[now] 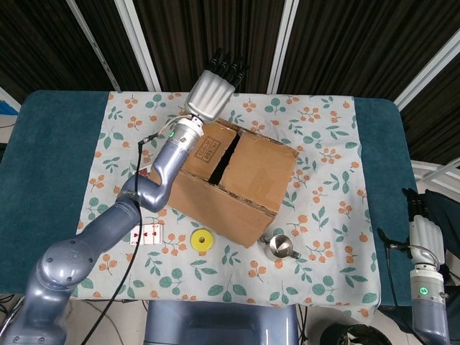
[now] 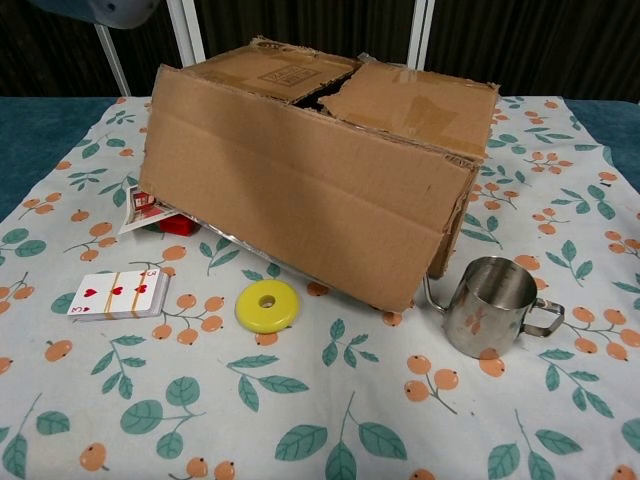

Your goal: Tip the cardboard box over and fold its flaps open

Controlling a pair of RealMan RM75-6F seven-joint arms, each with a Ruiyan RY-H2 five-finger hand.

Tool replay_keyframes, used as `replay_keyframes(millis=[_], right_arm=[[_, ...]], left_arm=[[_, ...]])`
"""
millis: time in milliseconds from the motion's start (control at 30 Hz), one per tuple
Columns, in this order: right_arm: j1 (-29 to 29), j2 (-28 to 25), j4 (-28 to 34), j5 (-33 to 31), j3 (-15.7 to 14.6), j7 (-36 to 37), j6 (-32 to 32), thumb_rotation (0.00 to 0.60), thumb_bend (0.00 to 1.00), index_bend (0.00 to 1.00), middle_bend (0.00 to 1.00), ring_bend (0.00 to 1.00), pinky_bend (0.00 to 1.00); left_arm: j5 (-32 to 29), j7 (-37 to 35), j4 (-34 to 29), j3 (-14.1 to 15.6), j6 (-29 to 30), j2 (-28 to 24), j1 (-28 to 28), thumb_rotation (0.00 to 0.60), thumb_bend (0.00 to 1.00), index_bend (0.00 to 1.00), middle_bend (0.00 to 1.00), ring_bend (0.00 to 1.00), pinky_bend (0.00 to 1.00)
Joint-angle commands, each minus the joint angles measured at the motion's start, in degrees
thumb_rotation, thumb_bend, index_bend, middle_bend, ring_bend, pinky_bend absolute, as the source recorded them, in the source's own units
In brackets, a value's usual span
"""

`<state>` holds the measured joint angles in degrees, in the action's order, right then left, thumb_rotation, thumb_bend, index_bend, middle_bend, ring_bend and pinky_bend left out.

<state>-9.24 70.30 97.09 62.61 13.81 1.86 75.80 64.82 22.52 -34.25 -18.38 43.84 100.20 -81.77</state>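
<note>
Left hand (image 1: pixel 212 90) over the far edge of the box (image 1: pixel 233 183), fingers apart and pointing away, holding nothing; right hand (image 1: pixel 424 241) parked just at the table's right edge, fingers straight, nothing in them; so left far nearer. Box mid-cloth (image 1: pixel 323 280), just below and toward the robot from the left hand, long axis slanting far-left to near-right, top flaps (image 2: pixel 420 100) closed but gapped. Nearby: mug (image 2: pixel 493 305), yellow disc (image 2: pixel 267 305), cards (image 2: pixel 118 294). Likely a pull from the far edge, tipping toward the robot.
</note>
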Motion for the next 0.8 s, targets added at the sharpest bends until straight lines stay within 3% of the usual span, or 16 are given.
replay_keyframes(millis=[33, 200, 400, 600, 800], right_arm=[[0.0, 0.0, 0.0, 0.0, 0.0, 0.0, 0.0, 0.600, 0.32, 0.02, 0.00, 0.04, 0.24], [0.0, 0.0, 0.1, 0.2, -0.2, -0.1, 0.0, 0.600, 0.32, 0.02, 0.00, 0.04, 0.24], [0.0, 0.1, 0.2, 0.5, -0.4, -0.4, 0.0, 0.600, 0.32, 0.02, 0.00, 0.04, 0.24], [0.0, 0.1, 0.4, 0.5, -0.4, -0.4, 0.0, 0.600, 0.32, 0.02, 0.00, 0.04, 0.24], [0.0, 0.1, 0.5, 0.6, -0.5, -0.4, 0.1, 0.600, 0.32, 0.02, 0.00, 0.04, 0.24]], left_arm=[[0.7, 1.6, -17.4, 1.9, 3.5, -12.0, 7.2, 0.600, 0.24, 0.00, 0.00, 0.00, 0.00], [-2.1, 6.2, -32.5, 3.1, 6.0, -21.4, 13.1, 0.600, 0.26, 0.00, 0.00, 0.00, 0.00], [-4.5, 9.1, -43.2, 5.1, 7.7, -28.4, 17.9, 0.600, 0.35, 0.00, 0.00, 0.00, 0.00], [-4.9, 9.1, -49.1, 7.3, 7.2, -32.6, 20.8, 0.600, 0.46, 0.00, 0.00, 0.00, 0.00], [-4.9, 8.1, -51.5, 8.8, -1.0, -36.1, 19.1, 0.600, 0.65, 0.00, 0.06, 0.00, 0.08]])
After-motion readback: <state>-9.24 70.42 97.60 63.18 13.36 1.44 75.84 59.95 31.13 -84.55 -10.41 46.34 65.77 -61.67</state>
